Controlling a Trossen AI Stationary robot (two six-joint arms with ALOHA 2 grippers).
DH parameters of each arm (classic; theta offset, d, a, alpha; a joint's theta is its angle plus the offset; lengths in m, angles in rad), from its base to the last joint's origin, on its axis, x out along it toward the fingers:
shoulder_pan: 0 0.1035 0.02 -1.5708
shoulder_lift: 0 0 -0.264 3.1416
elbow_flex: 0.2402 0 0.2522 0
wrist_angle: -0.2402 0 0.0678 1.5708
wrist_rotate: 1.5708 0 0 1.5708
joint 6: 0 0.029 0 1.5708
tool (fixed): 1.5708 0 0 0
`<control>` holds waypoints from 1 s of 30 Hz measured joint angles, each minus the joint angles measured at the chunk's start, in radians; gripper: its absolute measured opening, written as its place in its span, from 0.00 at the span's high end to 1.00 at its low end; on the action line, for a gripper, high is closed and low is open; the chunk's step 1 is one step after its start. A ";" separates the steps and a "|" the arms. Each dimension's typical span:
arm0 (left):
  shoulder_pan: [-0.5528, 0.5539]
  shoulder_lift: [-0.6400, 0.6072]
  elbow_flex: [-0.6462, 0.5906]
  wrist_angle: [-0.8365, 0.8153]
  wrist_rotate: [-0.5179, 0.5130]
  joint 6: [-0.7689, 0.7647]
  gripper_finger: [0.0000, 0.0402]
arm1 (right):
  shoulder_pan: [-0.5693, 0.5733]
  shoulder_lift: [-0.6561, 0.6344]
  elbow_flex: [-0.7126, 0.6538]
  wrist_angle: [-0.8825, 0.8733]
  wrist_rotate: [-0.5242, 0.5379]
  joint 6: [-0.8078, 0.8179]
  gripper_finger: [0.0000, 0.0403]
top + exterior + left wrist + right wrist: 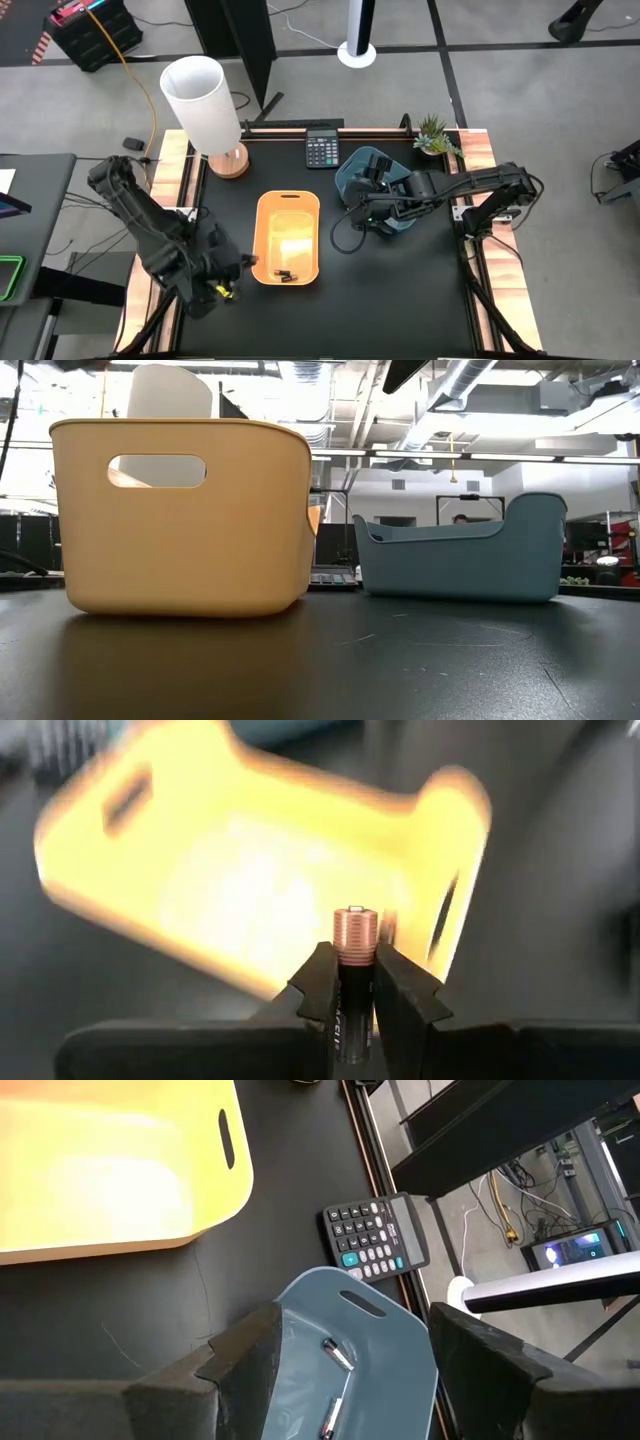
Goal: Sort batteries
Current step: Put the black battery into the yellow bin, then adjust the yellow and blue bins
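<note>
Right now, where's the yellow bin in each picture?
High view: yellow bin, table's middle.
Low view: left half, beside the blue bin.
Left wrist view: upper left and centre.
Right wrist view: top left.
Shared landmark: the blue bin, except left wrist view.

No legible text; faint unreadable print on held battery (354, 982).
</note>
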 joint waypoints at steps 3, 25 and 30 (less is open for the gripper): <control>0.076 -0.017 0.016 0.106 -0.048 0.188 0.90 | 0.000 0.000 0.000 0.001 0.000 0.000 0.33; 0.485 -0.019 -0.134 0.329 0.121 0.507 0.52 | 0.073 0.000 0.000 -0.018 0.000 0.041 0.33; 0.478 -0.021 -0.134 0.326 0.091 0.512 0.41 | 0.087 0.000 0.000 -0.068 -0.001 0.100 0.33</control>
